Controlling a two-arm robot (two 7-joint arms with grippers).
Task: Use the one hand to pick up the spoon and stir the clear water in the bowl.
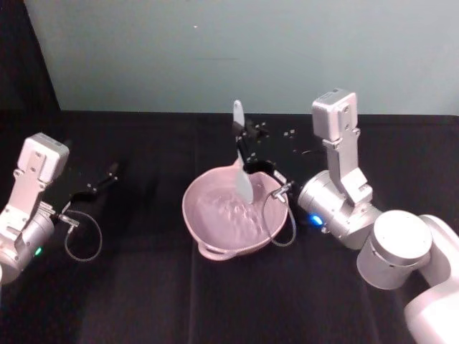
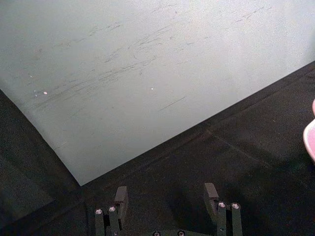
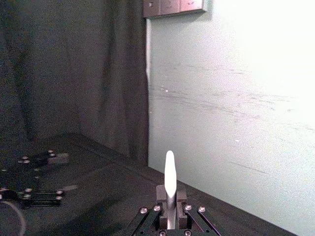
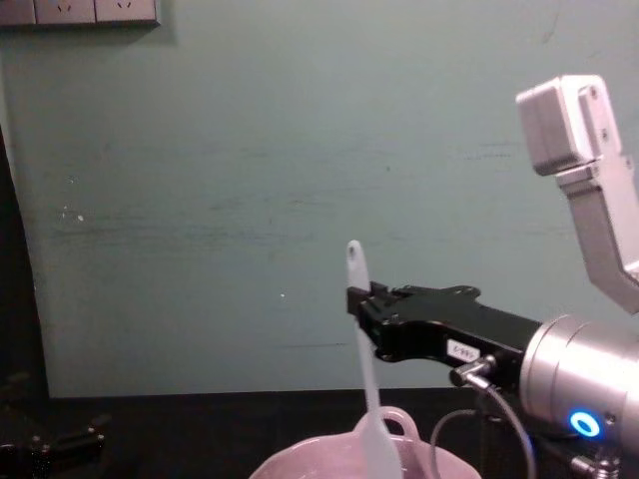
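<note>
A black-draped counter (image 1: 143, 301) ran before a pale green wall (image 1: 179, 50). In the head view, the pink bowl (image 1: 190, 211) held clear water (image 1: 222, 215), and the white spoon (image 1: 244, 183) stood blade-down in it. The right gripper (image 1: 244, 140) had its fingers clenched on the handle above the bowl. In the left wrist view, the left gripper (image 2: 167, 196) hung over bare counter with its fingers released. The chest view showed the spoon nearly upright.

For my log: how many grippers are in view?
2. The right gripper, jaws shut on the spoon, is above the bowl's far rim; the left gripper is open at the table's left.
</note>
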